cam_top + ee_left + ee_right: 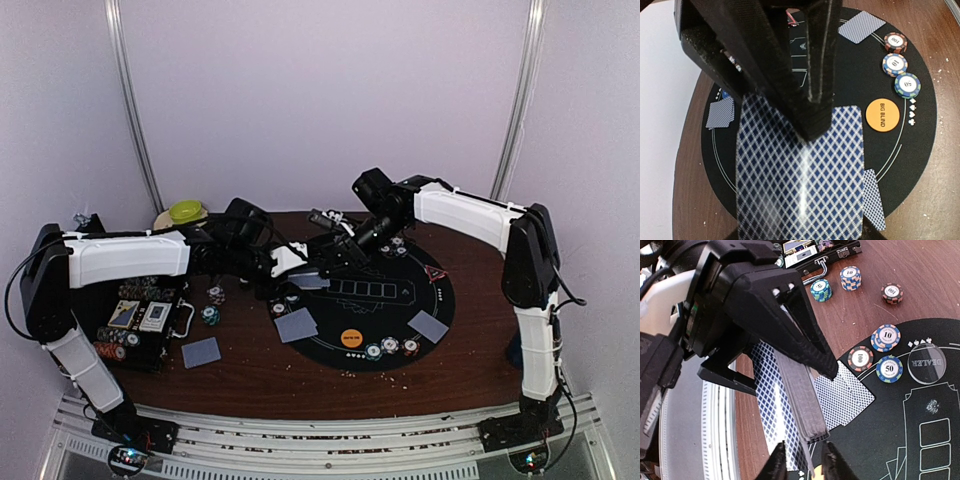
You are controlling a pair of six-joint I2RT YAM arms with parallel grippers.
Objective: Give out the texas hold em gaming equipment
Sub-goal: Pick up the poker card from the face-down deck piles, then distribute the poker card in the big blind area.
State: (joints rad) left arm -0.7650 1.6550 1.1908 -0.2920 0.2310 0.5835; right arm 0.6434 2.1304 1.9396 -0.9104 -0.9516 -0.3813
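My left gripper [300,266] is shut on a deck of blue-diamond-backed playing cards [800,180], held above the black round mat [440,285]. The deck [801,390] shows edge-on in the right wrist view. My right gripper [804,466] meets it from the right. Its fingertips [776,465] stand apart on either side of one thin card edge [810,462] that sticks out of the deck. On the mat lie an orange Big Blind disc [882,114], a clear Dealer disc [927,363], striped chips [895,64] and face-down cards [296,324].
The open black chip case [140,320] sits at the left on the brown table, with loose chips [210,314] and one card [201,351] beside it. A yellow-green dish [186,211] is at the back left. More chips [850,278] lie near the case handle.
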